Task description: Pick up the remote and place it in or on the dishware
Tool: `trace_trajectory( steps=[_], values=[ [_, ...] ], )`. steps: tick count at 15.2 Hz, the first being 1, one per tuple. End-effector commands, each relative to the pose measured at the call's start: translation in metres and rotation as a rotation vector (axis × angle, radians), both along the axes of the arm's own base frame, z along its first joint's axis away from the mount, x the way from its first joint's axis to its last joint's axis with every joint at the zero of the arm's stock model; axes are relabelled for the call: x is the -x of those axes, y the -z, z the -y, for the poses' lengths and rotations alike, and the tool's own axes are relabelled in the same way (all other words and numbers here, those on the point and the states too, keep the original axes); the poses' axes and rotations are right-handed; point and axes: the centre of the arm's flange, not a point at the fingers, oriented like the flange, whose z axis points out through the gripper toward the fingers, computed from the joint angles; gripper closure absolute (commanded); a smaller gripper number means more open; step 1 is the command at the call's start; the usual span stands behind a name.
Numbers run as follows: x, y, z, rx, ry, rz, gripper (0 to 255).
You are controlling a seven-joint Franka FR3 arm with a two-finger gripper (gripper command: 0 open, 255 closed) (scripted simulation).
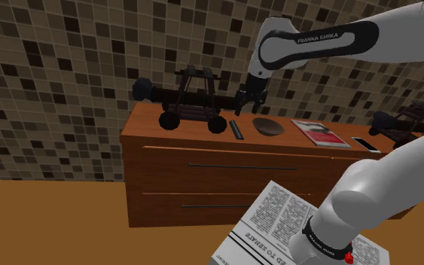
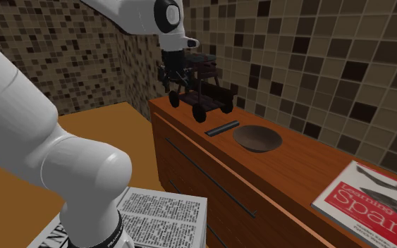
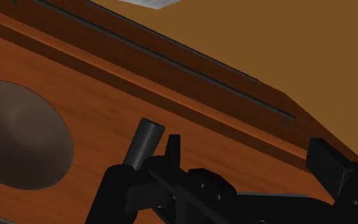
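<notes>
**Status:** approach stage, pick-up not yet made.

**End effector** point(image 1: 251, 102): hangs above the surface point(image 1: 147, 120), near the remote and close to the toy cannon point(image 1: 191, 98). In the wrist view the fingers point(image 3: 327, 160) stand wide apart with nothing betw. them. No hold on any item.

**Remote** point(image 1: 236, 129): slim dark bar lying flat approx. mid-length of the surface. Its long axis runs from back edge toward front edge, one end close to the front edge.

**Bowl** point(image 1: 270, 126): shallow, dark brown, upright. It sits just beside the remote on the side toward the book point(image 1: 320, 133), apart and not touching.

**Cannon:** occupies the back of the surface on the remote's other side.

**Assessment:**
- Wide opening suits straddling the remote's narrow width.
- In the wrist view the remote's end shows beside one finger, not betw. the two. I judge alignment incomplete; a sideways shift, then descent, is req'd.
- The item is thin and lies flat, so the grip must be low. Risk: fingertips strike the surface.
- Cannon wheels are close. Clearance is a concern on descent.
- Bowl is adjacent, so the carry should be short.
</notes>
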Motion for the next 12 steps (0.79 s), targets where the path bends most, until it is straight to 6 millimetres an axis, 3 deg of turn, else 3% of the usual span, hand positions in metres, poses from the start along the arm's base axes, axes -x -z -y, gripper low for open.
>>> trace_trajectory(
  steps=[1,12],
  values=[
    [-0.014,0.016,0.019,-0.012,0.056,0.0,0],
    [-0.07,0.102,0.129,-0.081,0.354,-0.004,0]
  ],
)
